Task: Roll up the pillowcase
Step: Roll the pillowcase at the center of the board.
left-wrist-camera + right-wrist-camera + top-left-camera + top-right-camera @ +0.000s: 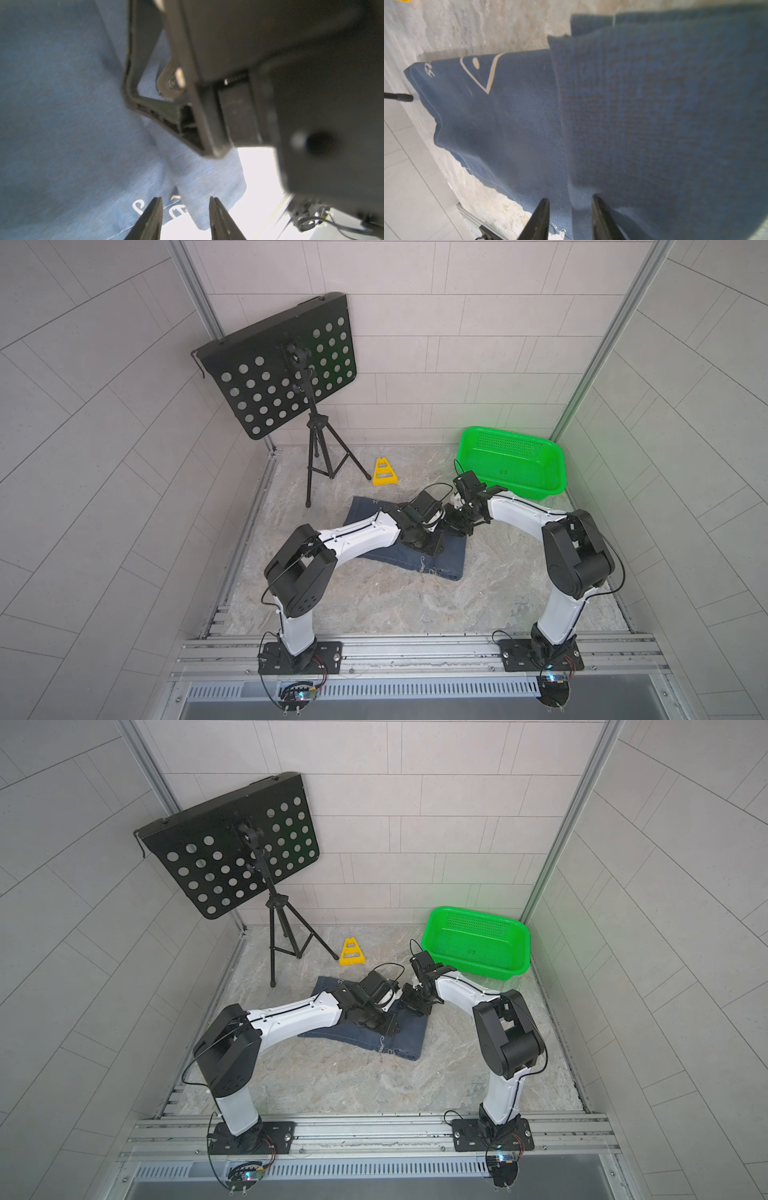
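**A:** Top views first. Where is the cloth?

**B:** In both top views the pillowcase (442,562) lies in the middle of the table (374,605). Its long axis slants from the far left to the near right. Both arms meet over its right half. The left gripper (428,546) is down on the cloth, and the right gripper (460,524) is just beside it at the far edge.

**A:** And the left wrist view?

**B:** The left gripper (186,209) has its jaws parted. Bright tabletop shows through the gap and cloth lies just past the tips, so I read them as released, with nothing between them. The right gripper's dark body looms very close.

**A:** The right wrist view?

**B:** The right gripper (571,209) also has its jaws apart, but a raised fold of cloth runs between them. I cannot tell whether they pinch it. A doubled layer lies nearest the jaws, and a single flat layer with the pale print (477,72) stretches away from them.

**A:** So what does the next move turn on?

**B:** I'd judge the roll has to travel along the long axis, away from the jaws and toward the printed end. Both grippers are close to the fold, and the right one is nearer, straddling it.
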Robot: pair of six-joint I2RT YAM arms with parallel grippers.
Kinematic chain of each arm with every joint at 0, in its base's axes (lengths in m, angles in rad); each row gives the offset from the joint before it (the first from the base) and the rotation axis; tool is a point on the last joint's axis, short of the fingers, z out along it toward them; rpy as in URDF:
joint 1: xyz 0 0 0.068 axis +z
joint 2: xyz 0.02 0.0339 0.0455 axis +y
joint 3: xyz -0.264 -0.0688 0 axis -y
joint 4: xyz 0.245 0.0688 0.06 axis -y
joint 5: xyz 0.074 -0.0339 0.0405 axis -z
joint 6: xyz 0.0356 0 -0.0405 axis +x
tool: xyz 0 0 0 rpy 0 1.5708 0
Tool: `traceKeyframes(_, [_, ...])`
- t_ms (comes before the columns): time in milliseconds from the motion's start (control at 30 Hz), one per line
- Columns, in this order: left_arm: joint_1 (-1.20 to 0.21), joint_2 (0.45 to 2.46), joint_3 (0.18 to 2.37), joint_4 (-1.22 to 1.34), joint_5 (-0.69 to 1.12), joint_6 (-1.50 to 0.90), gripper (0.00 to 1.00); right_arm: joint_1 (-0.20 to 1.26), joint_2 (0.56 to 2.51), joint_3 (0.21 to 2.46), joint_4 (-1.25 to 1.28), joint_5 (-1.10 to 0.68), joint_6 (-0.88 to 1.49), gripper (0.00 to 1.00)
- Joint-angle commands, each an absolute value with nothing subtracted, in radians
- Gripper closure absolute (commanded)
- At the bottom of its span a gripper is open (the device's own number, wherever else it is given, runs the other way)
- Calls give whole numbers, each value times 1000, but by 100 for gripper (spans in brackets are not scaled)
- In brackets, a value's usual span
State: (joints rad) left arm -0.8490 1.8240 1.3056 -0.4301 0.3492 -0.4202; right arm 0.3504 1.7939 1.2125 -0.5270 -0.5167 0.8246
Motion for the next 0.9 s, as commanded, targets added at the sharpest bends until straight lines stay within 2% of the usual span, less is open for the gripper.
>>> traceKeyframes(0, [-886, 1870, 1362, -386, 366, -423, 56, 296, 1710, 1196, -527, -540, 785, 61])
traceKeyframes(200, [-919, 1927, 1391, -399, 347, -369, 59, 217, 1669, 1171, -505, -600, 747, 62])
traceKeyframes(433, [-933, 1972, 1361, -440, 286, -292, 61, 210, 1765, 1164, -343, -668, 768, 67])
traceKeyframes(667, [-936, 1984, 1333, -497, 198, -215, 61, 197, 1863, 1143, -235, -589, 734, 72])
traceKeyframes(867, [-936, 1981, 1299, -461, 180, -221, 61, 187, 1901, 1109, -232, -450, 637, 75])
